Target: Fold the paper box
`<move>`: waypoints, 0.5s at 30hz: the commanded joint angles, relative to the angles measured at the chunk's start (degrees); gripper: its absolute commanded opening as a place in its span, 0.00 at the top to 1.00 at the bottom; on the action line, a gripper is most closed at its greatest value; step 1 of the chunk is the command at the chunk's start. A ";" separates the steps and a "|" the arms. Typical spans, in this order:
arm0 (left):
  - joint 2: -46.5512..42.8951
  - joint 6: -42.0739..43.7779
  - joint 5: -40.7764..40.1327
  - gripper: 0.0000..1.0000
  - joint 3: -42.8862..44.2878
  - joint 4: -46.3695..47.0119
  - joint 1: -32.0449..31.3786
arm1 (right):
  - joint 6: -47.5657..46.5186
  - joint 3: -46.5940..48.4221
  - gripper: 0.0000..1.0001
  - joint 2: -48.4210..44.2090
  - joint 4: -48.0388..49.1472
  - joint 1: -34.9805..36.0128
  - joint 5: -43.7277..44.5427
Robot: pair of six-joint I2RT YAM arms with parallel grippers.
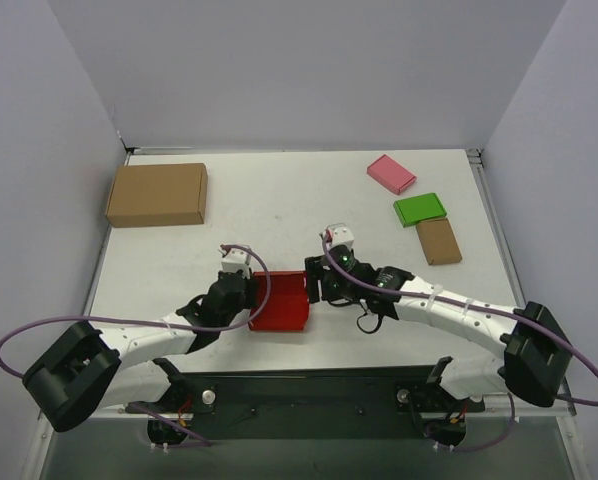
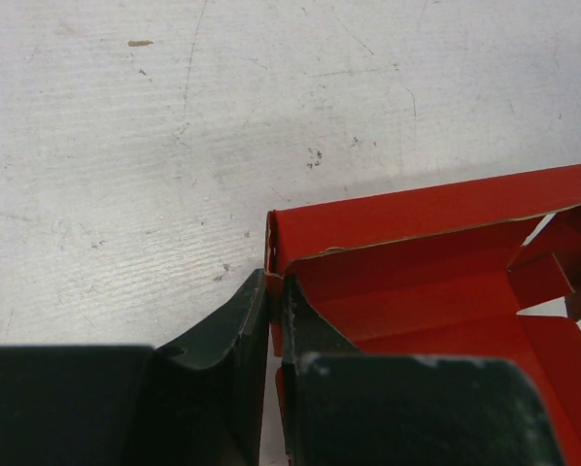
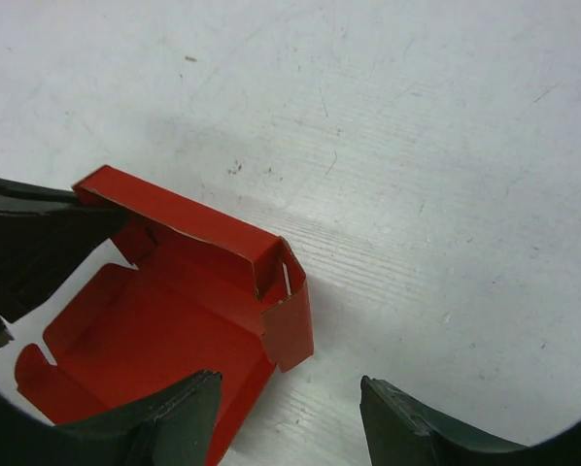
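Paper box (image 1: 281,302) half-formed, open-topped, at the near centre of the table between both arms. Left gripper (image 2: 274,291) pinched tight on its left wall. Right gripper (image 3: 289,383) spread wide, straddling the box's right corner. White table (image 1: 279,200) scuffed and scratched. Plain grey walls (image 1: 299,70) on three sides. Brown carton (image 1: 157,194) far left.

- Big brown carton (image 1: 157,194): flat on white bench (image 1: 279,190), far-left corner.
- Pink box (image 1: 391,173): far right.
- Green box (image 1: 420,209): just nearer than pink.
- Small brown box (image 1: 438,241): beside green, nearer side.
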 commanded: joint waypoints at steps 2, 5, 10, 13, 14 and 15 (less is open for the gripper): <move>1.14 0.58 0.55 1.00 2.02 -2.78 0.37 | -2.95 3.16 0.42 5.56 -0.39 1.78 2.67; 1.32 0.40 0.55 1.00 2.02 -2.70 0.37 | -2.95 4.21 0.44 8.90 0.41 2.23 4.59; 1.58 0.40 0.73 1.00 2.19 -2.69 0.37 | -1.55 5.44 0.51 12.59 0.32 2.31 8.02; 2.02 0.40 0.73 1.00 2.46 -2.43 0.37 | -1.11 5.88 0.58 14.26 0.49 2.23 10.48; 2.19 0.40 0.73 1.00 2.46 -2.34 0.37 | -1.10 5.97 0.61 14.53 0.50 2.31 10.75; 2.54 0.49 0.73 1.00 2.55 -2.43 0.37 | -1.10 6.15 0.69 14.79 0.41 2.31 10.84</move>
